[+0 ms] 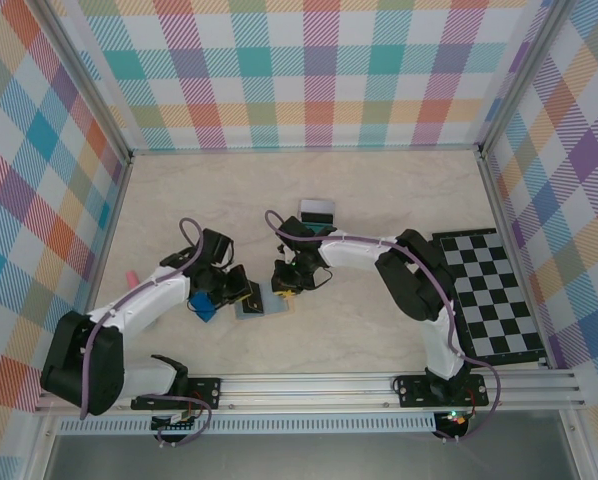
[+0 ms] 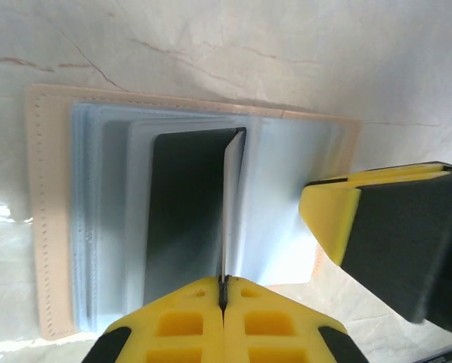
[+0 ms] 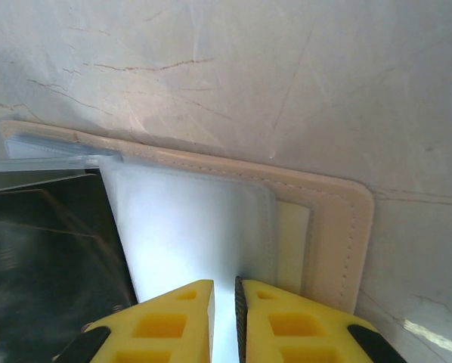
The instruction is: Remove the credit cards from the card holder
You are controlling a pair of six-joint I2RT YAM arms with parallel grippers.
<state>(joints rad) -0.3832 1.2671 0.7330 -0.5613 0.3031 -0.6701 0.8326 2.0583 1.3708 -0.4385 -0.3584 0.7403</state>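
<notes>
The tan card holder (image 2: 52,212) (image 1: 254,308) lies open on the table, blue-grey inside up, between the two grippers. My left gripper (image 2: 223,291) is shut on the near end of a thin black credit card (image 2: 232,204) that stands on edge over the pockets. A dark card (image 2: 184,212) lies flat in the pocket beside it. My right gripper (image 3: 224,291) is closed to a narrow slit on the holder's pale inner layer near its tan rim (image 3: 339,219); one of its fingers (image 2: 332,219) shows over the holder's right edge. A grey card (image 1: 317,209) and a teal one (image 1: 315,229) lie farther back.
A small bright-blue block (image 1: 201,306) sits by the left wrist. A black-and-white checkered mat (image 1: 494,295) covers the table's right side. A small pink object (image 1: 131,277) lies at the left wall. Patterned walls close the table on three sides.
</notes>
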